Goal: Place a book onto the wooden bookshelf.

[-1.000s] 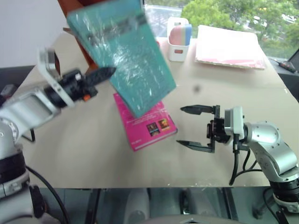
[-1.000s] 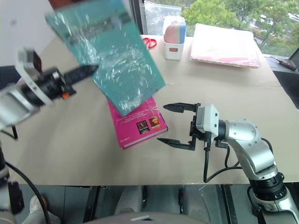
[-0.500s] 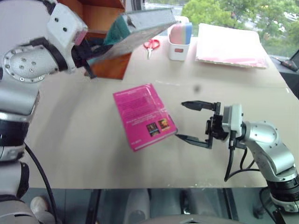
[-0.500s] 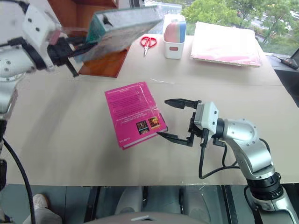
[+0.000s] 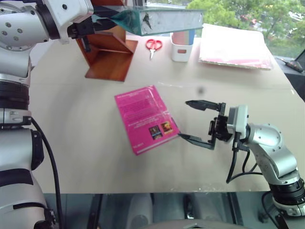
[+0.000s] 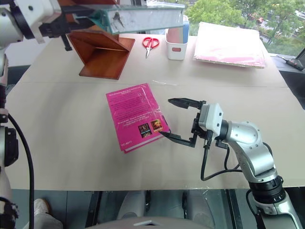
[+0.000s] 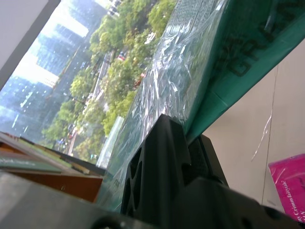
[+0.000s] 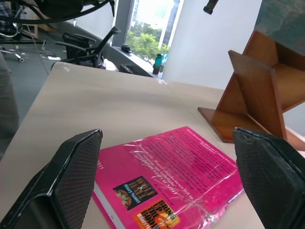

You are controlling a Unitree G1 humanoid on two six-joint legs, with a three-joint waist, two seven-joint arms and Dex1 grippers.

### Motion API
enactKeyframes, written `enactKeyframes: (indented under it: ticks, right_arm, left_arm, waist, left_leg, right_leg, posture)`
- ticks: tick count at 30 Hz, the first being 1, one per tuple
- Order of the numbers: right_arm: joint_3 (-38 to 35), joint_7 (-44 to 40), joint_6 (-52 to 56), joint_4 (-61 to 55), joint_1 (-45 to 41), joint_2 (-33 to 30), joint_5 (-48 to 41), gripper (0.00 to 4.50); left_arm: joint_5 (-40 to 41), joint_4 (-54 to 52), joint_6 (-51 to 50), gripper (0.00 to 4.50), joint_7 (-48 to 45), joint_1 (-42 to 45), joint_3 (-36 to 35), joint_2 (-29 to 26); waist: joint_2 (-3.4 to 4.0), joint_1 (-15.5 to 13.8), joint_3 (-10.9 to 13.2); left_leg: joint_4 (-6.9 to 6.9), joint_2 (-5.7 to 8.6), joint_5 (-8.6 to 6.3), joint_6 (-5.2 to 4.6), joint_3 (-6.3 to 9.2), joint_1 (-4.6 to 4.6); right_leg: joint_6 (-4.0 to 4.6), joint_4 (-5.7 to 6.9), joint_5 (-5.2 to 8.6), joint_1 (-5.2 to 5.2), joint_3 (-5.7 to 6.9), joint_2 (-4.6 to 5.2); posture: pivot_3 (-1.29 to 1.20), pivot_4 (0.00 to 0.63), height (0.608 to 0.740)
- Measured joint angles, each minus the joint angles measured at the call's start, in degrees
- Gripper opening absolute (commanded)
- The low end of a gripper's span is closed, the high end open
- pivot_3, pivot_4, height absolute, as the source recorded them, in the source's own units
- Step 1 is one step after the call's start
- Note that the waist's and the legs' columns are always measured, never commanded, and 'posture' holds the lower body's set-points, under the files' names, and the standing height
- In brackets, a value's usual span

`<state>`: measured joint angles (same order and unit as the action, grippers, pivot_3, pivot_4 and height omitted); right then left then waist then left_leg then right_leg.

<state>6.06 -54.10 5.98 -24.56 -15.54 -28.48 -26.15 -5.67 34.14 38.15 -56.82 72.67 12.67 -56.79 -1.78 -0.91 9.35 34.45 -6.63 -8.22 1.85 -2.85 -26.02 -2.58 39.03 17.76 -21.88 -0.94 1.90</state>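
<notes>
While clamped in the left gripper [image 5: 97,21], the book [image 5: 162,21] juts rightward.

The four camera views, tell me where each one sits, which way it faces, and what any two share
Left eye view: on the head, looking forward and down at the table; both arms show, the left hand raised with the teal book.
Right eye view: its stereo twin, same scene, right hand open beside the pink book.
Left wrist view: along the left hand's shut fingers onto the teal book.
Right wrist view: between the right hand's spread fingers down onto the pink book.
Shared: the pink book appears in all four.
</notes>
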Motion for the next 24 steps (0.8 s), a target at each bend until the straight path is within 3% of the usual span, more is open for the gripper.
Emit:
enactKeyframes:
  ticks: [6,13,18,24]
  right_arm:
    - [-0.3,2.8,0.2,0.5,-2.3,2.1,0.0,4.50]
    - [-2.6,11.7,9.6,3.9,-15.6,2.7,0.2,4.50]
    - [-5.5,18.8,16.5,5.5,-20.9,1.4,2.7,4.50]
    - [-6.5,21.1,19.7,1.8,-23.5,2.2,1.1,4.50]
  left_arm:
    - [-11.7,16.1,3.4,0.04,2.1,10.3,3.4,-1.5]
    - [-25.7,34.5,5.6,0.04,10.7,17.9,10.0,-1.8]
    - [-31.4,39.3,3.3,0.04,17.1,20.1,12.8,0.4]
    - [-35.4,41.5,0.8,0.04,22.5,20.5,15.0,3.1]
  waist:
    - [0.01,0.3,0.0]
    - [0.00,-0.1,0.1]
    - [-0.02,-0.1,0.1]
    - [-0.01,0.5,0.1]
  left_leg:
    - [0.00,-0.01,0.00,-0.01,-0.04,0.03]
    - [0.01,-0.02,0.00,-0.01,-0.04,-0.06]
    - [0.07,-0.01,0.00,-0.01,-0.04,-0.46]
    - [0.08,-0.02,0.01,0.01,-0.16,-0.65]
  right_leg:
    - [-0.01,0.04,0.00,-0.04,-0.09,-0.04]
    - [-0.01,0.07,0.00,-0.13,-0.03,-0.01]
    - [0.00,0.19,0.00,-0.51,-0.03,0.02]
    - [-0.03,0.56,0.03,-0.97,-0.20,0.00]
  posture:
    - [0.00,0.150,0.740]
    - [0.00,0.150,0.740]
    - [0.00,0.150,0.740]
    - [0.00,0.150,0.740]
